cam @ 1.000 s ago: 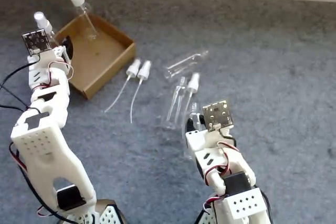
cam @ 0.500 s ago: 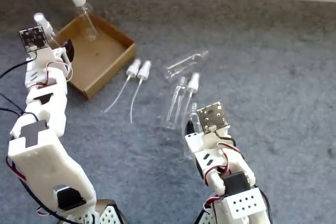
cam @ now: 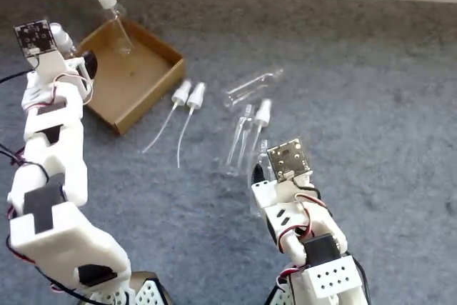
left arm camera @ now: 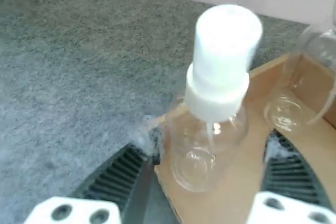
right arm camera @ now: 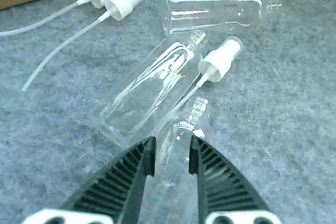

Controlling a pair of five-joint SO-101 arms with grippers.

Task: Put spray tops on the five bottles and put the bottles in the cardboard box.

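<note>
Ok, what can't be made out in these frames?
High view: the left arm hides most of the capped bottle.
Left wrist view: the second bottle is cut off by the edge.
Right wrist view: whether the right pincer grips the clear bottle; the clear plastic hides contact.

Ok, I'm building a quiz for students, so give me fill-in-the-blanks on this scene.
1. ___ loose spray tops lie on the carpet.
2. ___ uncapped bottles lie there too.
3. The left claw straddles a bottle with a ___ spray top.
Missing: three; three; white.
</note>
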